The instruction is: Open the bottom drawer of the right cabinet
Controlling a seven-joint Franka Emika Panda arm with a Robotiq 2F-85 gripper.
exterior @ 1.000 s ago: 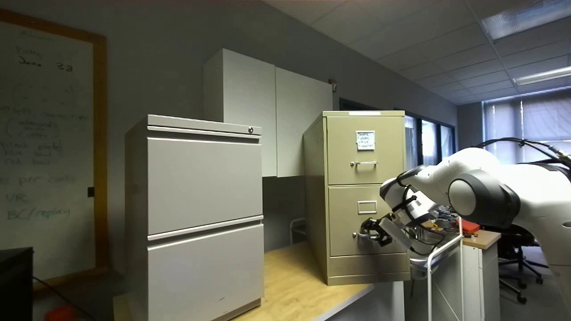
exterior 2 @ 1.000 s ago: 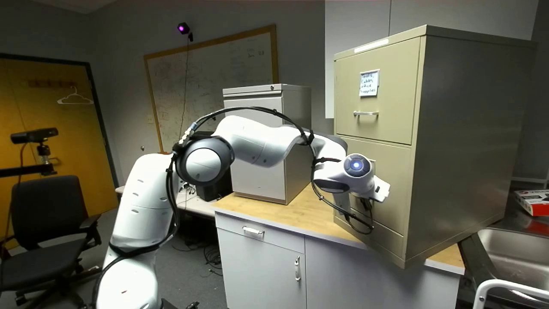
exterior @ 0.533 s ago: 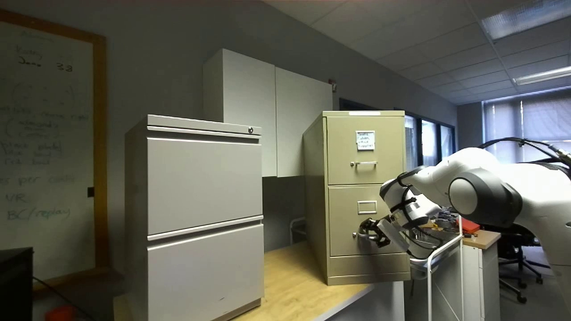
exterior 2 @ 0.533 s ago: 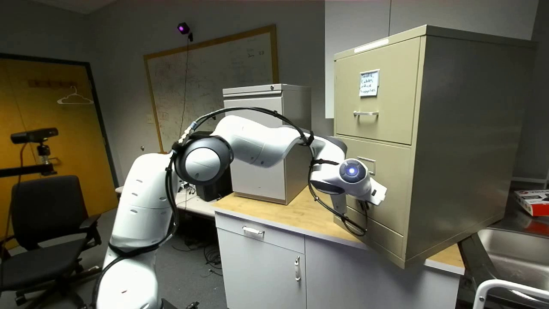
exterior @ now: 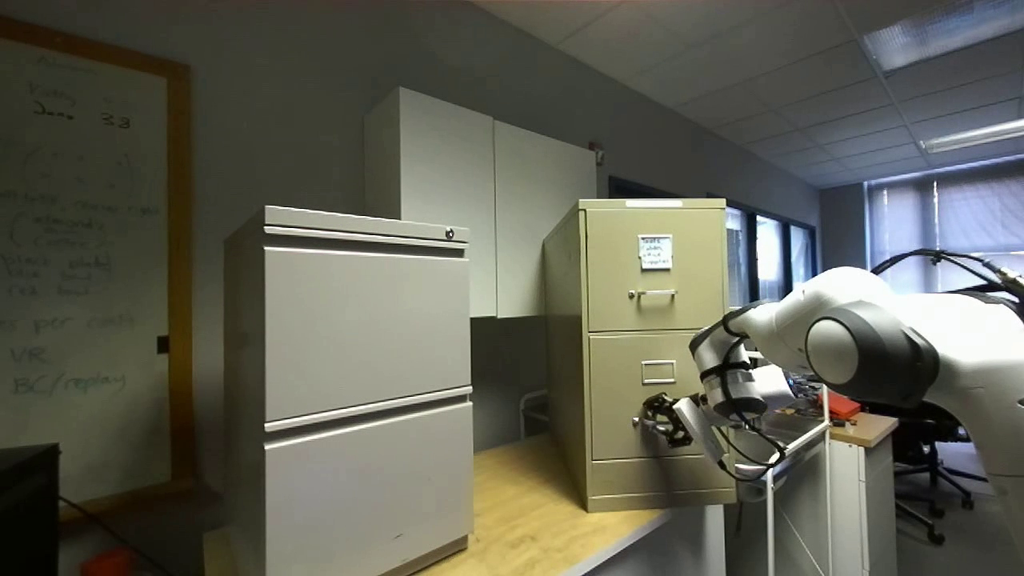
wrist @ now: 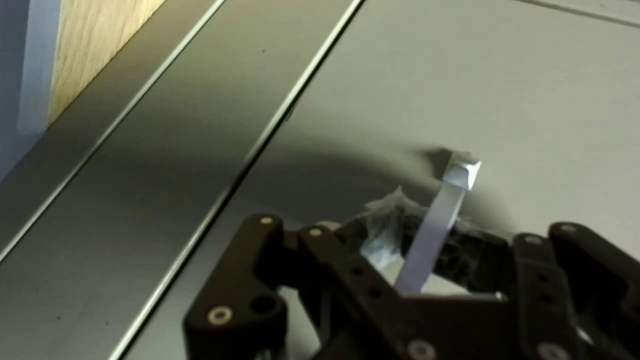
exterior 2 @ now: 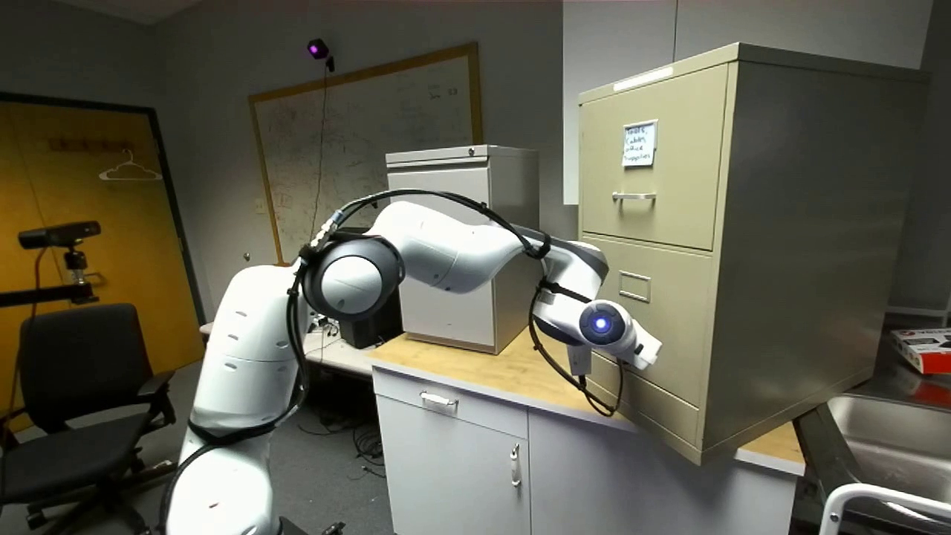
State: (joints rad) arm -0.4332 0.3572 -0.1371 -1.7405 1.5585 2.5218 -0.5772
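The right cabinet (exterior: 565, 352) is tan metal and stands on a wooden counter. Its bottom drawer (exterior: 618, 384) sits flush with the cabinet front, an empty label holder (exterior 2: 635, 287) on its face. In the wrist view the drawer's metal handle (wrist: 434, 230) slants across the fingers. My gripper (wrist: 427, 217) is shut around that bar, dark fingers (wrist: 475, 257) on both sides of it; whether the pads meet behind the bar cannot be made out. In an exterior view the gripper (exterior: 654, 412) sits at the handle, the hand tilted downward. The hand hides handle and fingers in the opposite camera.
A wider pale grey cabinet (exterior: 368, 336) shares the counter (exterior: 520, 488). White wall cupboards (exterior: 448, 208) hang behind. Beside the tan cabinet are a white metal rail (exterior: 772, 512) and a steel sink (exterior 2: 910, 438). Black cables loop below the wrist.
The wrist has dropped and tilted, shifting down and slightly away from the cabinet, its cable loop sinking with it. Fingers stay at the handle; the drawer has not visibly moved.
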